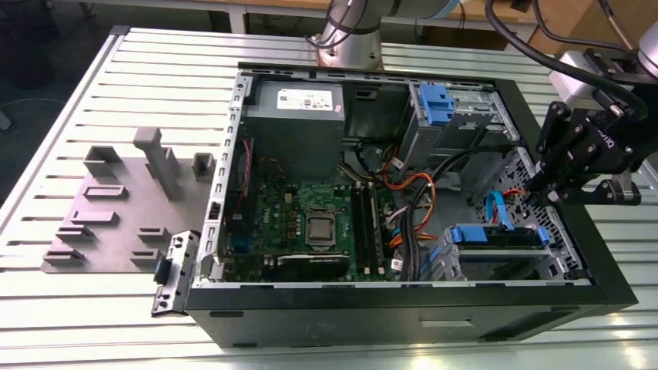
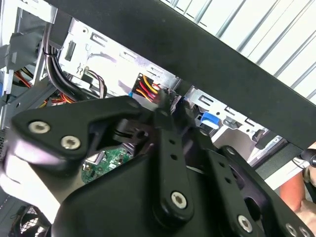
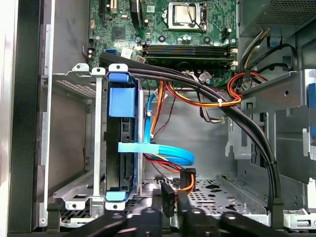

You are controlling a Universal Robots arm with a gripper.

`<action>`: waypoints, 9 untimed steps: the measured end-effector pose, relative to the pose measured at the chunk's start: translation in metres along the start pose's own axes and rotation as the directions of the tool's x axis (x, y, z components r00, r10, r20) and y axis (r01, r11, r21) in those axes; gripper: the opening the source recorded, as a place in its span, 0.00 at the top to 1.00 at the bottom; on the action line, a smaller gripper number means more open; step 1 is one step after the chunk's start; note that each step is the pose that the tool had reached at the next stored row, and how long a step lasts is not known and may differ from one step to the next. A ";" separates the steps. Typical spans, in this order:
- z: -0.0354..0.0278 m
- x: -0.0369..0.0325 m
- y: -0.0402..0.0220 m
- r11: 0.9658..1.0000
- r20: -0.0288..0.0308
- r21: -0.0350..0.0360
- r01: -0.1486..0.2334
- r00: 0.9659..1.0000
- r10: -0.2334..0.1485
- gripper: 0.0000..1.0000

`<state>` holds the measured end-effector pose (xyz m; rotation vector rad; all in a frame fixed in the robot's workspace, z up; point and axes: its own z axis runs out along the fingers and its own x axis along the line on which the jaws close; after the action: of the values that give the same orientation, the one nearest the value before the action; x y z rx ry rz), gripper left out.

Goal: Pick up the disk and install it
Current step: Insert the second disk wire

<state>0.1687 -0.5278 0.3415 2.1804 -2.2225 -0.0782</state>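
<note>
The gripper [image 1: 550, 193] is held over the disk [image 1: 497, 235] (jaw state cannot be told); nearby cables [image 3: 197, 106] could be snagged.

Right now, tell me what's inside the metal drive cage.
The drive cage holds the disk in its blue carrier, standing on edge, with a blue cable beside it. The disk's label side is hidden.

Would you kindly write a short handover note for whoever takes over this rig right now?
Gripper: over the computer case at the exterior view's right, apparently touching nothing.
Disk: in its blue carrier, slotted in the drive cage inside the case, apart from the gripper.
Done or left: the disk is not held; whether it is fully seated cannot be told.
</note>
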 end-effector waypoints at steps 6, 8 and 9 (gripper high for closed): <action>-0.0003 0.0000 0.0000 1.000 0.000 0.000 0.000 1.000 0.000 0.84; -0.0004 0.0000 0.0000 1.000 0.000 0.000 0.000 1.000 0.000 0.84; -0.0005 0.0000 0.0000 1.000 0.000 0.000 0.000 1.000 0.000 0.84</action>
<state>0.1687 -0.5278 0.3420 2.1804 -2.2225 -0.0783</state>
